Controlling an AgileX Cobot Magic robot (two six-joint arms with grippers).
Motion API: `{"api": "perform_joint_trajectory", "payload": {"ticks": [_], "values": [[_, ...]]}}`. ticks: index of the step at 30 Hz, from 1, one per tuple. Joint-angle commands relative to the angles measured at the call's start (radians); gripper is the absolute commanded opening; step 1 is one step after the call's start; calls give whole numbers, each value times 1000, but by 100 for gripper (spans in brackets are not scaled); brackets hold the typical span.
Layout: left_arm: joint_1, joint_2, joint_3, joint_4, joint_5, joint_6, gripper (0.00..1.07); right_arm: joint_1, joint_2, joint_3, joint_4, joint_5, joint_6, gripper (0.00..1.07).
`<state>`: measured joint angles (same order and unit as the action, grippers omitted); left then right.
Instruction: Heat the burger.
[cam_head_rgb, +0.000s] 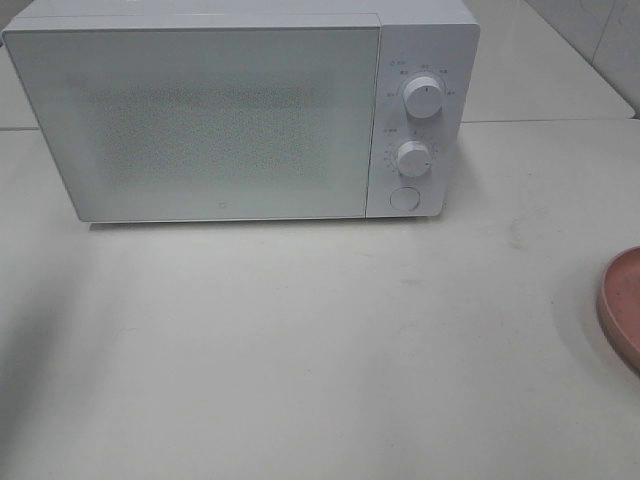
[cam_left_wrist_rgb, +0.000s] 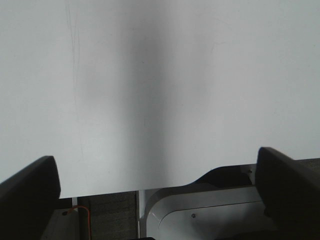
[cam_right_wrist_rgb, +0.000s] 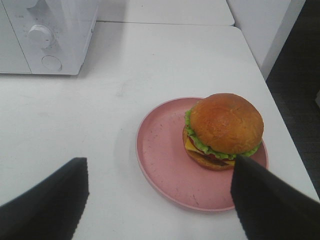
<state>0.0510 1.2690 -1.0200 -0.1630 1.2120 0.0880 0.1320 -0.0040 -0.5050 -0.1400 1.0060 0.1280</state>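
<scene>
Microwave (cam_head_rgb: 200, 120) door shut, both grippers (cam_left_wrist_rgb: 160, 195) (cam_right_wrist_rgb: 160, 200) spread wide and empty; burger (cam_right_wrist_rgb: 224, 131) sits off-centre on pink plate (cam_right_wrist_rgb: 160, 150) at table's right edge — careless grab risks toppling it.

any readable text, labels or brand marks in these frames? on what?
None can be read.
Microwave panel: small markings around the upper knob and lower knob, too small and blurred to read.
Microwave door: tiny mark near its lower edge, illegible.
Burger, plate, table: no text.
</scene>
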Motion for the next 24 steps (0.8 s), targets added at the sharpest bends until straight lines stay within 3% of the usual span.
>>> {"api": "perform_joint_trajectory", "payload": {"ticks": [1, 24], "values": [[4, -52, 39, -3, 71, -11, 98, -3, -31, 2, -3, -10, -8, 75], [4, -749, 504, -3, -141, -18, 98, -3, -31, 2, -3, -10, -8, 75]]}}
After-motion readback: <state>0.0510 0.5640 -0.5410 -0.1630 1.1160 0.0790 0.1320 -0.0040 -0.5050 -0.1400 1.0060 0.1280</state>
